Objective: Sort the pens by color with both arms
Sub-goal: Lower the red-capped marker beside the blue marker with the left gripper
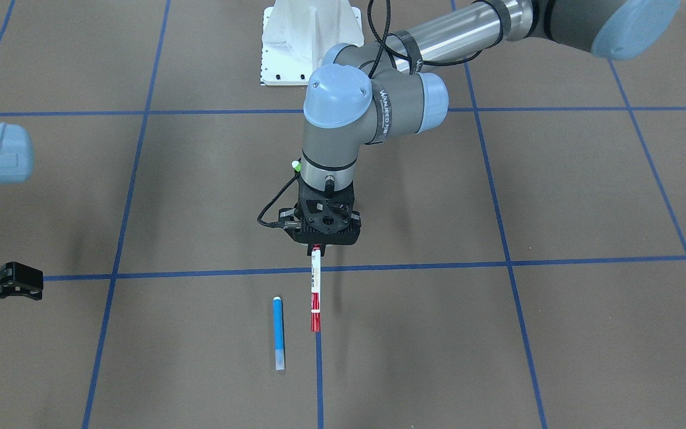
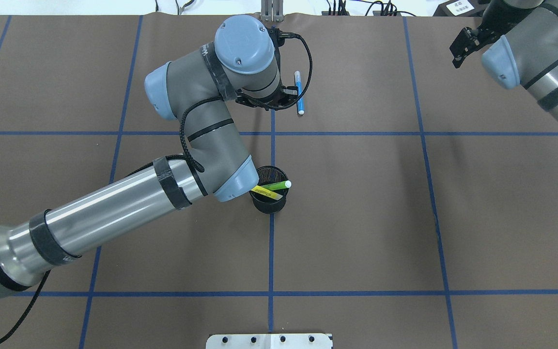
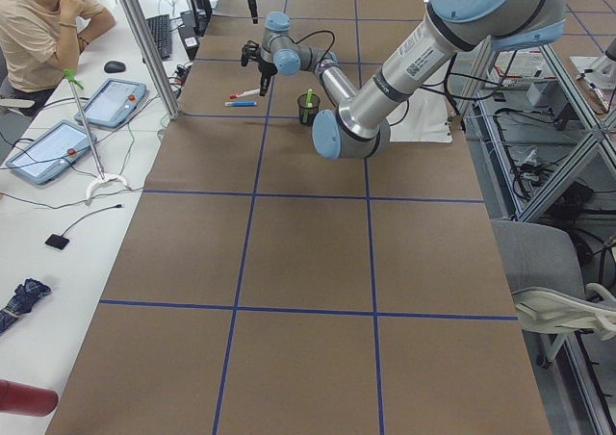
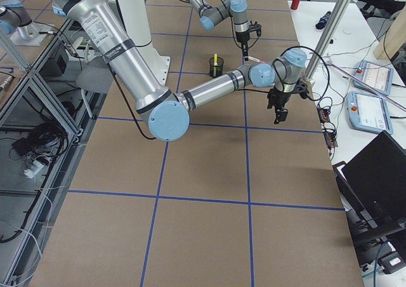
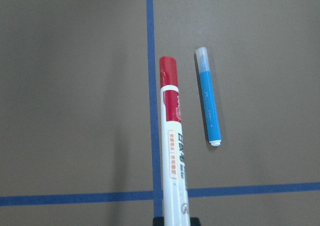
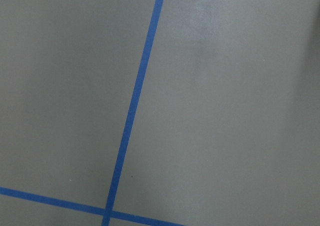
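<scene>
Nearest me, the white pedestal base [image 2: 269, 341] sits at the robot's edge of the counter [image 2: 356, 218], a brown sheet gridded with blue tape lines [image 6: 135, 101]. Toward the middle stands the black mesh cup [image 2: 269, 207], upright, with the green pen [image 2: 279, 185] and the yellow pen [image 2: 267, 192] leaning out of it. The elbow of the left arm [image 2: 114, 208] overlaps the cup's rim, and I cannot see the lower ends of either pen. Further out, near the far edge, the left gripper [image 1: 317, 244] is clamped on one end of the white pen with red ends [image 5: 172, 151]. That pen runs along a tape line and points at the far edge, but I cannot tell if it rests on the paper. The blue pen [image 5: 210, 106] lies flat just beside it, roughly parallel and not touching. By the far right corner the right gripper [image 2: 464, 44] hangs over bare paper on the right arm [image 2: 540, 63]. Its wrist camera shows only paper and tape, and its jaws stand wide open. Beyond the far edge a side desk holds tablets [image 3: 111, 103], and a seated person [image 3: 38, 26] is cut off by the frame.
</scene>
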`<state>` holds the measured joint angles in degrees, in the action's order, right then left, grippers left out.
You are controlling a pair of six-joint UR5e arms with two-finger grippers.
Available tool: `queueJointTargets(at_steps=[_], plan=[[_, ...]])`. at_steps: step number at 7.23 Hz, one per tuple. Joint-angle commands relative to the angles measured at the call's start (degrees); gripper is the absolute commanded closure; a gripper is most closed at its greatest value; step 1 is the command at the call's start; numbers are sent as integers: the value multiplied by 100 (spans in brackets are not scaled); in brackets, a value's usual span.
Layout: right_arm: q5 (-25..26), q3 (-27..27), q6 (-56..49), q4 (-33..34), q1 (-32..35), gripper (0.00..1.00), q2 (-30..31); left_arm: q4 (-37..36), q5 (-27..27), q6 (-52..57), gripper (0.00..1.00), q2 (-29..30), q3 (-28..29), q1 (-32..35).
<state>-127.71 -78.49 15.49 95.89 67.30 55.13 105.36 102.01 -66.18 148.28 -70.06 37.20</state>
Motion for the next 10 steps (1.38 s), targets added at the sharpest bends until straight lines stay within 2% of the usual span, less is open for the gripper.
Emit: queueJointTargets(at_steps=[1,5,7,8,9,10], plan=[[-17,0,-11,-9,-7,0,-11,858,-233,9,100,367,1103,7],[27,9,15,-35,-33,0,-20,1634,-585,114,100,790,2318,-11],[27,61,24,-44,-51,0,-37,1637,-620,490,100,808,2461,-11],[27,79,24,-44,-51,0,-46,1637,-690,571,89,808,2479,-11],[27,79,24,-44,-59,0,-55,1637,-700,650,58,817,2488,-11],[27,79,33,-44,-59,0,-64,1637,-717,659,35,825,2497,-11]])
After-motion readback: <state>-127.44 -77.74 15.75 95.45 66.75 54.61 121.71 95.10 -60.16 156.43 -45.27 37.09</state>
